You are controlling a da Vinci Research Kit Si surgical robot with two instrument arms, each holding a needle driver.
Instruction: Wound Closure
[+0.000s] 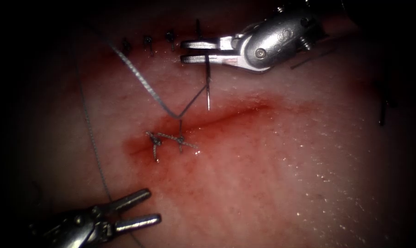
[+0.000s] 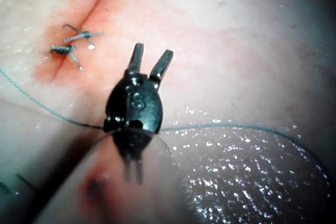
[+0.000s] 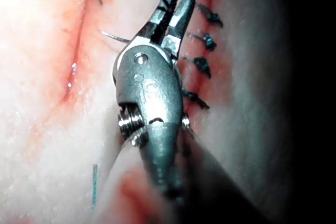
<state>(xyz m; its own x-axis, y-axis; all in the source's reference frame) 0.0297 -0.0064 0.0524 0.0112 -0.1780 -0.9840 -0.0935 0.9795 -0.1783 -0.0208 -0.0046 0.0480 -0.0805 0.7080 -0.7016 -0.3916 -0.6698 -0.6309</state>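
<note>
The tissue (image 1: 286,183) is the broad pale-pink ground of the endoscope view, darkening toward its edges, and the widest open room lies on its lower right, bare and glistening. The cut (image 1: 231,115) runs as a slanted red line through the middle, with red fluid (image 1: 139,147) spread around its left end; to the right of the stitches it lies unstitched and nothing stands over it. The right tool (image 1: 194,50) reaches in from the upper right, above the cut, its jaws closed on the needle (image 1: 208,85), gripped near the upper end of the part that shows; the needle hangs down from the jaws with its tip free in the air just above the cut, not in the tissue. The left tool (image 1: 141,209) sits at the lower left, well apart from the cut, with its jaws parted in a narrow V and nothing between them. The thread (image 1: 139,76) crosses the room between the two tools: one strand slants down from the upper left to the stitches, another rises from there to the needle, and a thinner length curves down the left side past the left tool. Two knotted stitches (image 1: 169,140) with short cut ends close the left end of the cut. An older row of dark stitches (image 1: 148,43) lies along the upper edge, just left of the right tool's tips.
</note>
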